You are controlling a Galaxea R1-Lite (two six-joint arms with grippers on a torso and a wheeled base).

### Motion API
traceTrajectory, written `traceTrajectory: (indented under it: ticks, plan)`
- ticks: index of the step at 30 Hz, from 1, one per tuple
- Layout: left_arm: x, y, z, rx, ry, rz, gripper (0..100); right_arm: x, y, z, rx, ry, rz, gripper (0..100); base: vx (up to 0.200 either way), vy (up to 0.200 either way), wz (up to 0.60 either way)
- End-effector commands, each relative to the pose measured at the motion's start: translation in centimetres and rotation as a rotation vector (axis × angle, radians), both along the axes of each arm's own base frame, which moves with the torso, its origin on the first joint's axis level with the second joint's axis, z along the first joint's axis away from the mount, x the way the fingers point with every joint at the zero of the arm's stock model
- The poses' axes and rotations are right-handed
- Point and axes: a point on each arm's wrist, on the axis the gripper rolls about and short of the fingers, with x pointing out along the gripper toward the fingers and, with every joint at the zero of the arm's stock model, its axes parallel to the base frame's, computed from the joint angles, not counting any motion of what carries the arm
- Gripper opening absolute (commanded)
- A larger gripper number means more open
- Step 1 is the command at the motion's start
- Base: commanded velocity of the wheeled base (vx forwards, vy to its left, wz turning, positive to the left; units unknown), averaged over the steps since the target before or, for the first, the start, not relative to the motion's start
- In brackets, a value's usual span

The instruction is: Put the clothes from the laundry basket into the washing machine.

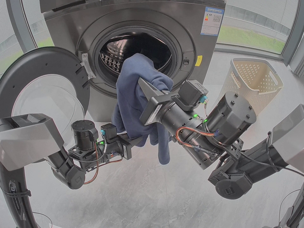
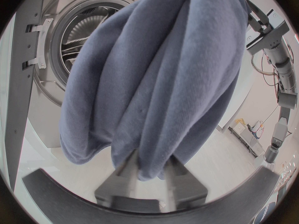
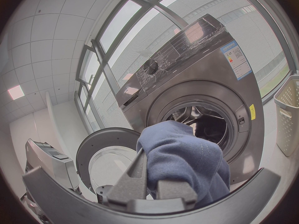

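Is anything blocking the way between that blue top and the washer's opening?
Nothing visible does. Held by the right gripper, with the left gripper still closing on it, the blue garment hangs right before the open drum of the washing machine; its door is swung aside.

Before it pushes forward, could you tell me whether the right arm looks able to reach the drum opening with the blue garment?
Probably yes: the door is swung wide, nothing blocks the drum opening, and the right tool holds the blue garment before it. The left tool, closing on it lower down, may hinder.

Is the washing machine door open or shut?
Open. The round door is swung out to the left on its hinge, and you can see straight into the drum behind the blue garment.
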Motion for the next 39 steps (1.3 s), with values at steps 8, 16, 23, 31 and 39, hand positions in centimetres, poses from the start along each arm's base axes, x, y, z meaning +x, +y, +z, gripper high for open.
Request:
traceTrajectory:
  ticks: [8,16,23,31,39]
  plan:
    - [-4.6,-0.4,2.9,-0.041,-0.057,-0.063,0,1.7,-0.5,-1.5,-0.025,0.017,-0.033,0,0.0,0.0,0.0]
    - [-9.6,1.4,5.3,-0.055,-0.079,-0.074,0,2.6,0.0,-3.6,-0.044,0.032,-0.041,0,0.0,0.0,0.0]
    - [-11.0,2.0,5.3,-0.061,-0.086,-0.083,0,1.9,-0.3,-5.1,-0.081,0.059,-0.021,0,0.0,0.0,0.0]
    - [-11.2,1.6,5.7,-0.115,-0.124,-0.096,0,1.5,-1.3,-6.0,-0.102,0.103,-0.005,100,0.0,0.0,0.0]
    - [-10.1,1.5,7.9,-0.206,-0.177,-0.035,0,0.1,-3.9,-6.3,-0.148,0.147,-0.007,100,0.0,0.0,0.0]
